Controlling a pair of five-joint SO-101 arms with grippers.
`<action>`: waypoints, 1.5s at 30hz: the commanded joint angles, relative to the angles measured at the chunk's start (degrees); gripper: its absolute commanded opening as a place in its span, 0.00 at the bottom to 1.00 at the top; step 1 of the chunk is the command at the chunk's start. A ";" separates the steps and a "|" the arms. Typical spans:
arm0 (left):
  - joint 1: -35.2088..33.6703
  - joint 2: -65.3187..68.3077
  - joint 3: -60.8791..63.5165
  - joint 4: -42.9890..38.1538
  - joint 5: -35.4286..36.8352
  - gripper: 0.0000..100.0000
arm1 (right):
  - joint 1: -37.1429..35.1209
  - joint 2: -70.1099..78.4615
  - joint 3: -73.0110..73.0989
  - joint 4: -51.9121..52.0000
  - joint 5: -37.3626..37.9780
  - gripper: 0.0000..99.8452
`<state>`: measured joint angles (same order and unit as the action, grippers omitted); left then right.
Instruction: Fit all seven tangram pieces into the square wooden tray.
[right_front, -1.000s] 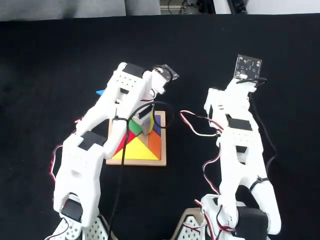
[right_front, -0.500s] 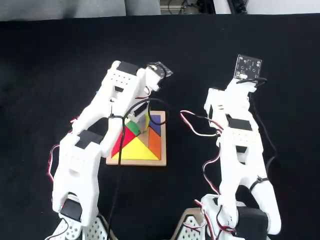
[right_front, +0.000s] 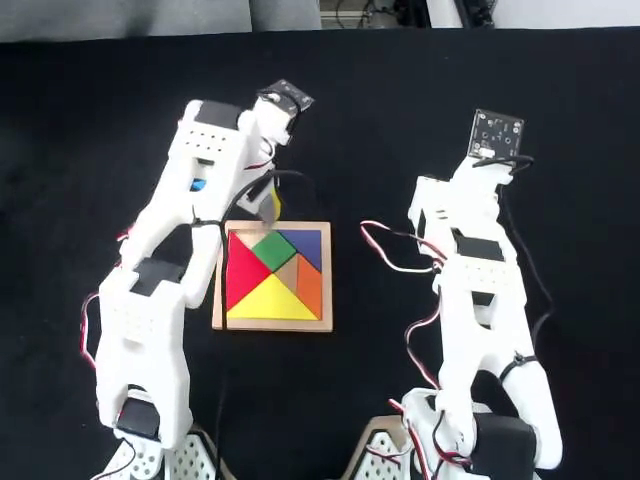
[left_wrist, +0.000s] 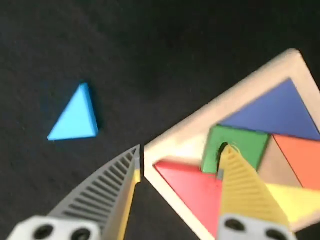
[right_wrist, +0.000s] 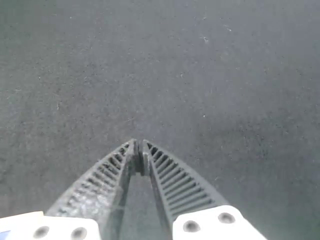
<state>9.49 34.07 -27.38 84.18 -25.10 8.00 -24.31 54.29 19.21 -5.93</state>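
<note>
The tray (right_front: 270, 325) lies on the black counter (right_front: 90, 100) in front of the left arm. Five coloured pieces are seen in it: a red piece (right_front: 240, 275) along the side nearest the left arm, a green piece (right_front: 272, 248) and a dark blue piece (right_front: 306, 248) at the far edge, a yellow piece (right_front: 270, 300) at the near edge, and an orange piece (right_front: 311, 290) at the side towards the right arm. A tan patch (right_front: 288, 272) is seen in the middle; whether it is bare wood or a piece cannot be told.

A light blue triangle (left_wrist: 75, 117) lies flat on the counter outside the tray, apart from its far corner and partly hidden under the left arm from above.

The left gripper (right_front: 270, 205) hangs over the tray's far corner, its fingers (left_wrist: 240, 185) part open and nothing held between them. The right gripper (right_wrist: 138, 150) is over bare counter, well apart from the tray, its fingers pressed together with nothing between them.
</note>
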 joint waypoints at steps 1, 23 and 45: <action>-1.54 -0.88 2.33 -5.54 -0.79 0.25 | 0.18 0.13 -0.31 -1.49 0.53 0.01; -3.03 -3.08 8.75 -7.91 -6.24 0.25 | 0.18 0.13 -0.40 -1.58 0.53 0.01; -5.14 -7.21 21.58 -26.20 -0.70 0.25 | 0.18 0.13 -0.40 -1.58 0.53 0.01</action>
<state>5.01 30.64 -6.90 58.59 -23.78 8.00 -24.31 54.29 19.03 -5.93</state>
